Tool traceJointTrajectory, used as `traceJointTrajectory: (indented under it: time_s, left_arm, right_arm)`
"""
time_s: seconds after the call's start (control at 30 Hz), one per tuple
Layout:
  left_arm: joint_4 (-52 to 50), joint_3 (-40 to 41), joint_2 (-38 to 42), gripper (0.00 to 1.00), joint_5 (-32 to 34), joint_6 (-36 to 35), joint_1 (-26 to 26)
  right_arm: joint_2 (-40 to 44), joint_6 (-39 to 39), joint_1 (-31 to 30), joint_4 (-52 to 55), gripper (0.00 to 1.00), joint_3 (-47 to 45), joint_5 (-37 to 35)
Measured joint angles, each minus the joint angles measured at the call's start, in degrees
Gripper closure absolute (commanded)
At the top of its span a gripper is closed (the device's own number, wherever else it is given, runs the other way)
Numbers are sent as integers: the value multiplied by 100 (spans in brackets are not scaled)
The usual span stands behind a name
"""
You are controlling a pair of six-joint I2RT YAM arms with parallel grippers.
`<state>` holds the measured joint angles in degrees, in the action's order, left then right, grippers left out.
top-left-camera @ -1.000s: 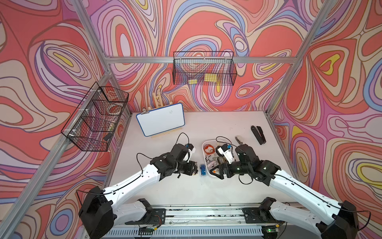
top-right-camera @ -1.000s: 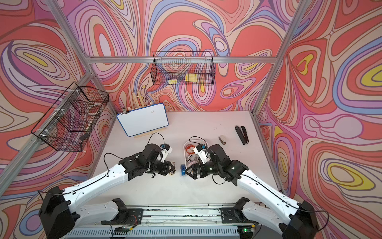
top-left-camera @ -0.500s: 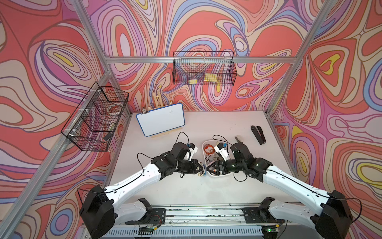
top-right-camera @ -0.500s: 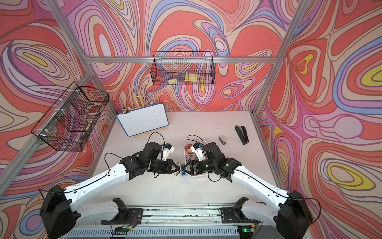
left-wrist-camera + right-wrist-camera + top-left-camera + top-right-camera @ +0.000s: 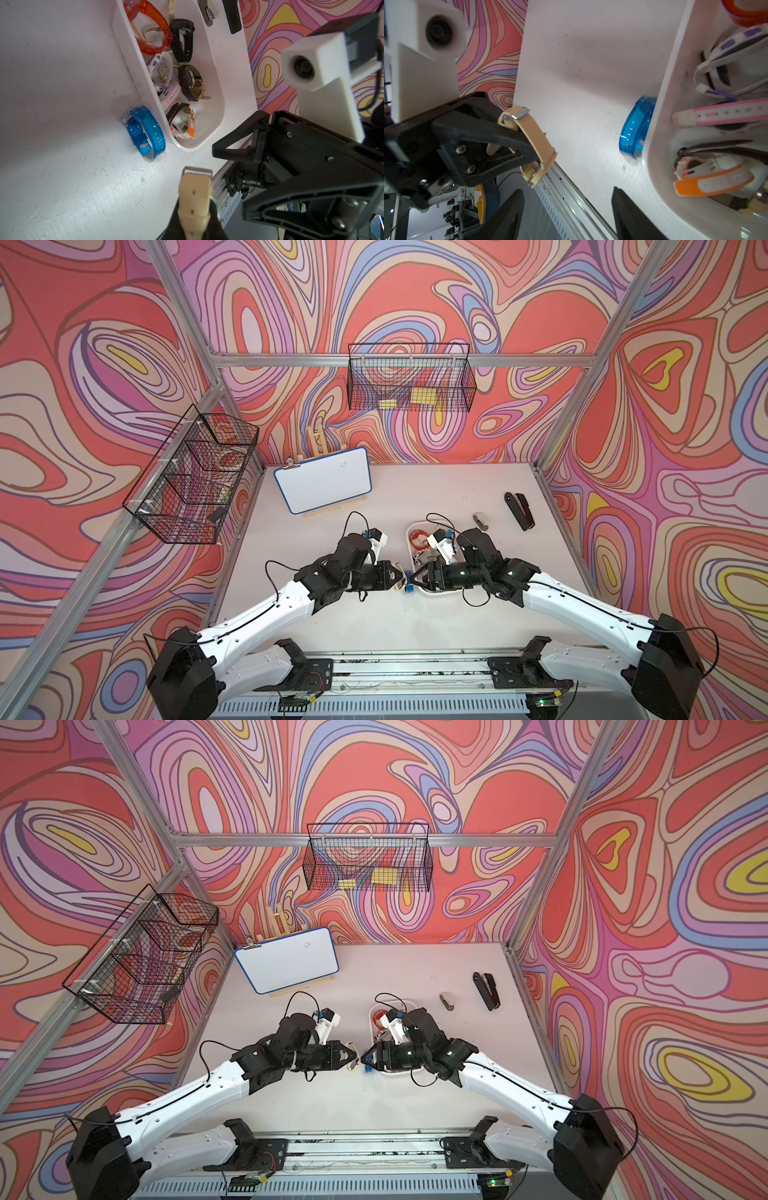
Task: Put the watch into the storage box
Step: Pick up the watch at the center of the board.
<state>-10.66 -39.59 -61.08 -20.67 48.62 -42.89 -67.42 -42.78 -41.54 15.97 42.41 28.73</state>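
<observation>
Item under task: one tan strap watch (image 5: 533, 133) with punched holes and a silver metal buckle, its strap looped. It is clamped in the closed jaws of the left pincer (image 5: 527, 153), clear of the white surface (image 5: 581, 62). The right pincer (image 5: 565, 193) faces it tip to tip, jaws wide apart and gripping nothing.

One shallow white plastic storage box (image 5: 216, 87) with rounded corners sits beyond the left pincer's tips, partly under the right pincer. At least six watches lie tangled inside; the exact number cannot be told.

One translucent blue plastic watch (image 5: 145, 133) lies on the surface below both pincers' tips, against the box's outer wall.
</observation>
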Motion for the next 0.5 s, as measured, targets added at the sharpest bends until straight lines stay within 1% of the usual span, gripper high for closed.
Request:
traceJointTrajectory:
  time_s: [0.23,0.5]
  left_arm:
    - [256,297,511,90,774,9,-258]
    - [302,409,520,90,1320,7,-481]
  right_arm:
    - [-216,-516,-105,-407,32,-37,-273]
    - [-417,-772,-302,-758,32,-33,-407]
